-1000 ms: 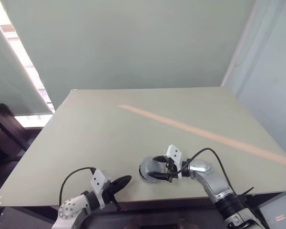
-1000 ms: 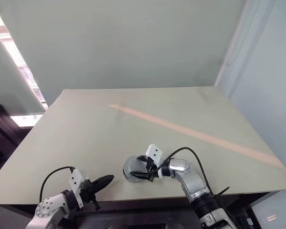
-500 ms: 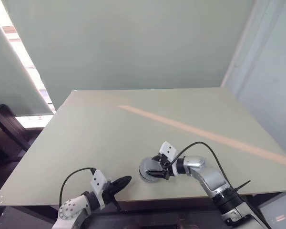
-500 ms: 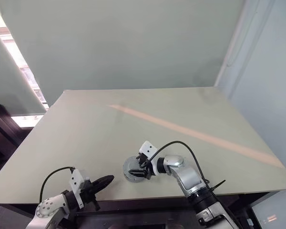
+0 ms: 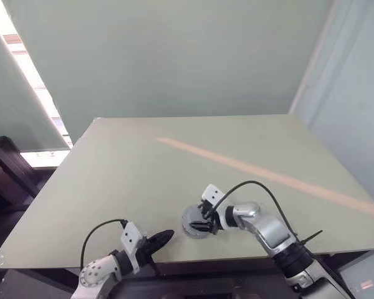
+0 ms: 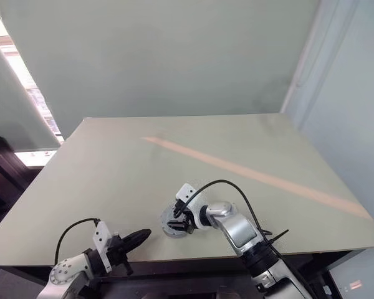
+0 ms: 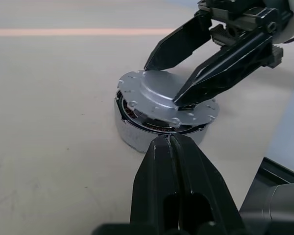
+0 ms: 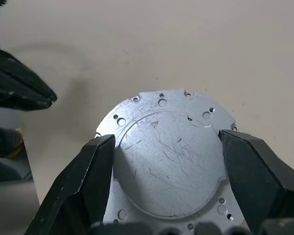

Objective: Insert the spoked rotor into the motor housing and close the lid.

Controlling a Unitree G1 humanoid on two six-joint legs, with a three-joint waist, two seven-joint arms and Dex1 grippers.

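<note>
Left end effector [image 7: 169, 138], fingers pressed together, is idling at the counter's [image 5: 124, 168] near edge. Right end effector [image 8: 165, 161] is straddling the lid [image 7: 166, 98] atop the motor housing [image 7: 137, 128], having tipped more steeply downward.

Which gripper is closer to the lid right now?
Right. The right gripper straddles the lid sitting on the motor housing; the left gripper sits shut beside it, apart.

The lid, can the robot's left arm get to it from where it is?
Probably yes. The lid sits tilted on the motor housing, just ahead of the shut left gripper, with bare table around it. But the right gripper already straddles the lid, so the top is crowded.
</note>
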